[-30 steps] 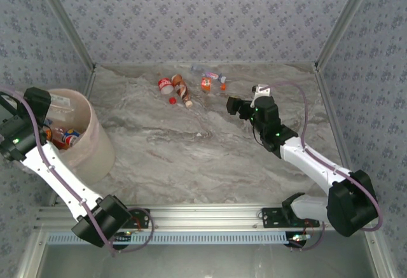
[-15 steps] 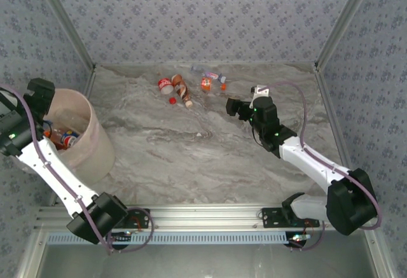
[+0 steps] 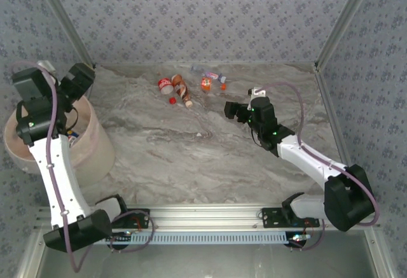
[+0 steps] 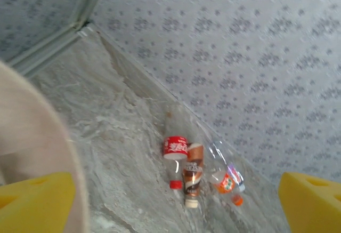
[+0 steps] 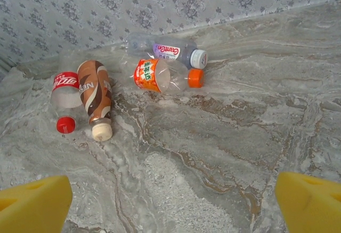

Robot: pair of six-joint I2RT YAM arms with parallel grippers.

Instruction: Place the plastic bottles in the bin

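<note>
Several plastic bottles lie in a cluster at the back of the table: a red-labelled one, a brown one, an orange one and a clear one with a purple label. My right gripper hovers open just right of and nearer than them, nothing between its yellow fingers. My left gripper is raised above the bin, open and empty, facing the cluster.
The marble table top spreads between the bin and the right arm. Patterned walls and aluminium posts close in the back and sides. My left arm hides most of the bin's inside.
My left gripper has opened and swung right and a little toward the back, above the bin. The right gripper has barely moved.
</note>
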